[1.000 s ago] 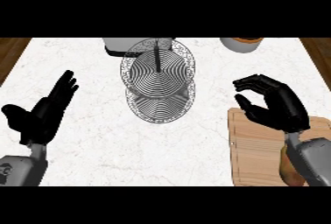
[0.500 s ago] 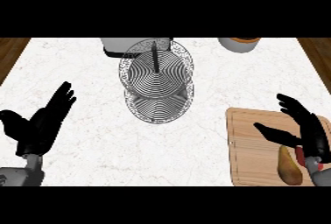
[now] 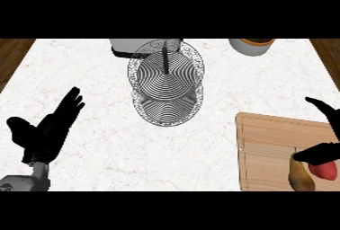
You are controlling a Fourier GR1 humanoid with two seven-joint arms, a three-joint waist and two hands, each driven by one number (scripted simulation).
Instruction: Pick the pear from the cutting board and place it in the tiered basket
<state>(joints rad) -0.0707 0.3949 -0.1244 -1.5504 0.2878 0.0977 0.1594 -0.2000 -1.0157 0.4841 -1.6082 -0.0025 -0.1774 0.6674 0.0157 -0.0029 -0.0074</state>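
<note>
The counter (image 3: 100, 81) is white stone with faint grey veining, and dark wood shows past its left and right ends. At its middle stands the tiered basket (image 3: 164, 96), made of thin metal wire wound in close concentric rings, with a dark centre post rising through the upper, smaller tier. Behind it sits a pale rounded container (image 3: 125, 45), and a bowl (image 3: 252, 46) with a brownish inside stands at the far right. The cutting board (image 3: 275, 143) is a light, straight-grained wooden slab with a groove along its edge, lying at the lower right. The pear (image 3: 300, 177) lies on the board's near right part, yellow-brown, smooth and elongated, its long axis running roughly away from the robot; which end carries the stem cannot be told. A small red object (image 3: 324, 171) lies just beside it on the right. The right hand (image 3: 322, 154) is over the pear's far end, thumb and finger spread wide, pinching nothing. The left hand (image 3: 45, 132) rests open at the left, fingers up.
</note>
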